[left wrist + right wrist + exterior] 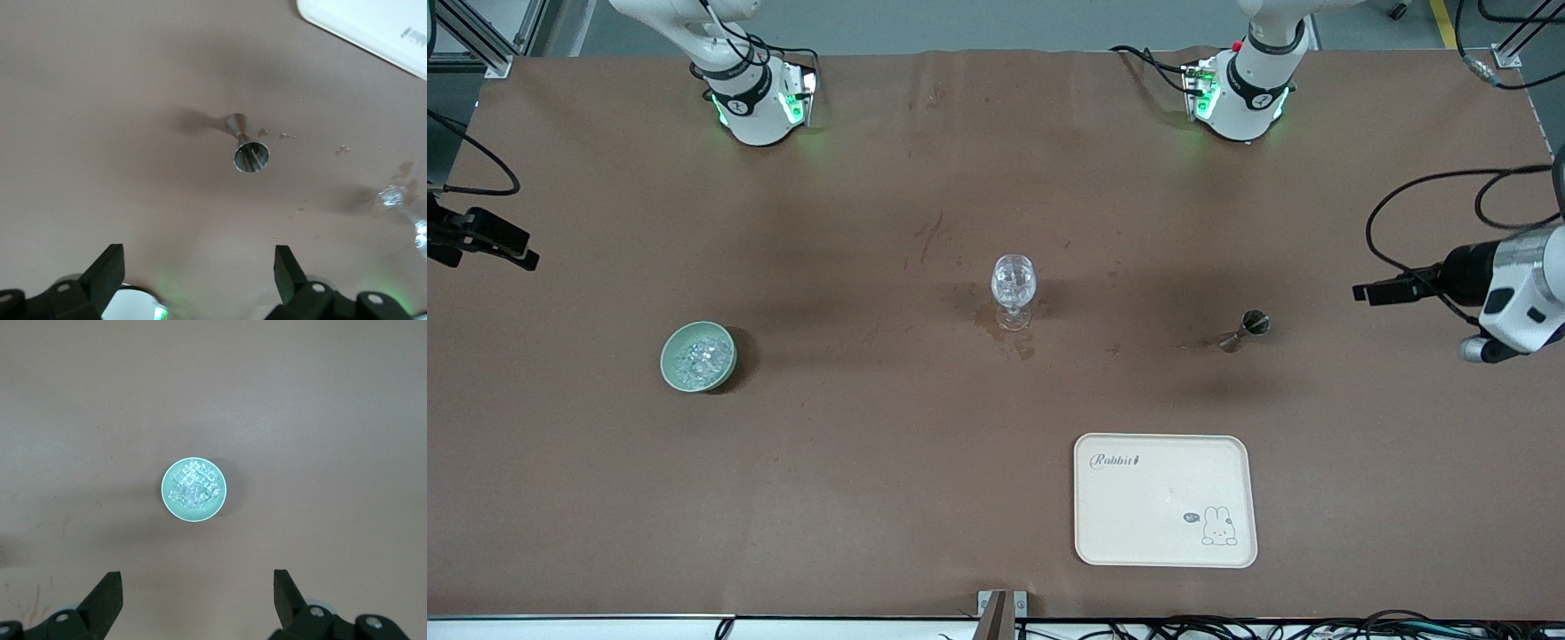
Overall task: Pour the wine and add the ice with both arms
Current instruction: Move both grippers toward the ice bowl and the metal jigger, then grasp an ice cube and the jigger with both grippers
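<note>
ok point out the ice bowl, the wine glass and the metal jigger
ice bowl [674,346], front view, pale green rim
wine glass [1014,279], front view, clear bowl of the glass
metal jigger [251,156], left wrist view, open cup mouth

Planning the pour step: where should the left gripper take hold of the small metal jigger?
Probably at the narrow waist of the jigger, coming in from the side at table height. It stands upright, open cup up, flaring above and below the waist. The open left gripper hangs above it, empty.
</note>
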Controlling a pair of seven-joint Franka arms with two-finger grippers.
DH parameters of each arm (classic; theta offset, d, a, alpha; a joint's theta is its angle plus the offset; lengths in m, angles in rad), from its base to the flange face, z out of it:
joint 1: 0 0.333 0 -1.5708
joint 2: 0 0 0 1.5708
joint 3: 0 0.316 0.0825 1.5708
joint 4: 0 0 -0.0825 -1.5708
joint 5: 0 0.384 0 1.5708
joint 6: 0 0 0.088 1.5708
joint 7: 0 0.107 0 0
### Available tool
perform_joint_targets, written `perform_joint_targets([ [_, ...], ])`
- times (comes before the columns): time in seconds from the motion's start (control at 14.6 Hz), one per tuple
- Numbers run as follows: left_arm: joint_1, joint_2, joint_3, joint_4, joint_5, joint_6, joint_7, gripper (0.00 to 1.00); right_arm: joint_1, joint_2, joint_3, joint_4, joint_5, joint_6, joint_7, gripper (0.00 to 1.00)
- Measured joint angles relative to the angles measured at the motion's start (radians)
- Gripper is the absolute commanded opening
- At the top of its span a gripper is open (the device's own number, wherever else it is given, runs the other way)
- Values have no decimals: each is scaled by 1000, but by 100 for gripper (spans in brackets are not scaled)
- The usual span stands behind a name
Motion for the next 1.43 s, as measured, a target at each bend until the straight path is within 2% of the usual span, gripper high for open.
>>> perform_joint_targets([
  [0.14, 47, 80, 1, -2, -83, 0, -38, 94, 1, 9, 2, -43, 2, 54, -8, 100],
  [0.55, 91, 269, 0, -6, -232, 41, -188, 90, 16, 102, 8, -361, 3, 430, -47, 100],
  [0.96, 112, 410, 0, -15, -371, 109, -237, 84, 39, 232, 11, -482, 3, 716, -102, 99],
  [1.16, 111, 457, -3, -15, -421, 115, -263, 78, 40, 278, 11, -536, 3, 850, -140, 90],
  [1.43, 105, 488, -13, -15, -452, 113, -331, 68, 42, 308, 12, -582, 3, 923, -155, 66],
])
